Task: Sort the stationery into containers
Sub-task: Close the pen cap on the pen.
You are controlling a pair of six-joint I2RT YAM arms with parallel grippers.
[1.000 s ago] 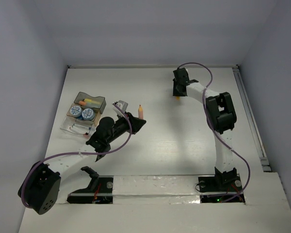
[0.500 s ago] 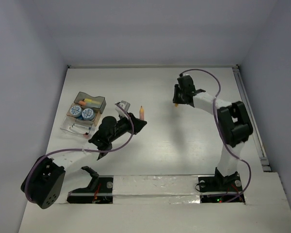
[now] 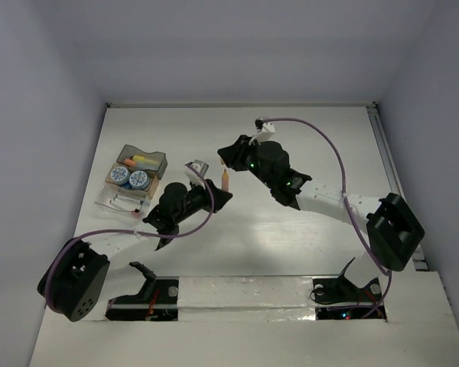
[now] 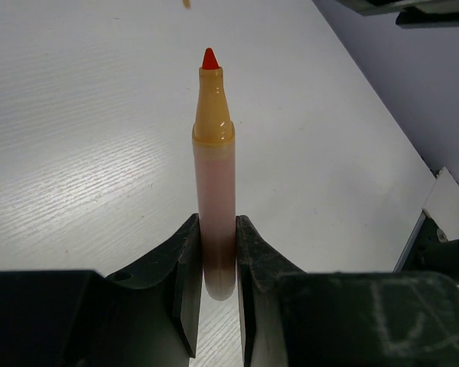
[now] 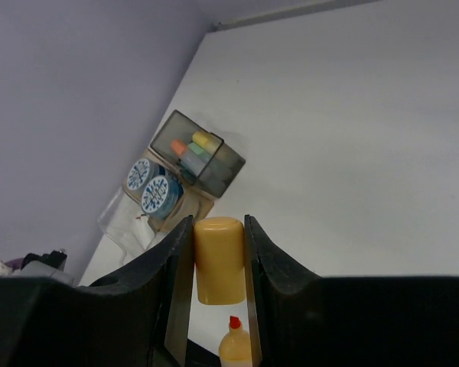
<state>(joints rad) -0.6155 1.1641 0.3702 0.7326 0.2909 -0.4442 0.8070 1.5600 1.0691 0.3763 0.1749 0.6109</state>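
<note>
My left gripper [image 4: 216, 233] is shut on the lower end of an uncapped orange marker [image 4: 214, 172], which stands upright with its red tip on top. In the top view this left gripper [image 3: 220, 196] sits at the table's middle left, with the marker [image 3: 225, 180] sticking up from it. My right gripper [image 5: 218, 223] is shut on a yellow-orange cap [image 5: 219, 260], held just above the marker's tip [image 5: 233, 324]. From above, the right gripper [image 3: 229, 159] hangs right over the marker. The containers stand at the left: a grey box [image 3: 145, 163], round blue-white pots [image 3: 129, 177] and a clear tray [image 3: 116, 201].
The grey box [image 5: 200, 155] holds yellow, orange and green stationery. Two round blue-white pots [image 5: 149, 184] stand beside it, with the clear tray [image 5: 122, 227] below them. The table's back edge [image 3: 237, 105] meets the wall. A rail [image 3: 394, 180] runs along the right side.
The right arm has moved to the left, carrying the cap over the marker. Its jaws have stayed shut. The left gripper with the marker shifted slightly.
</note>
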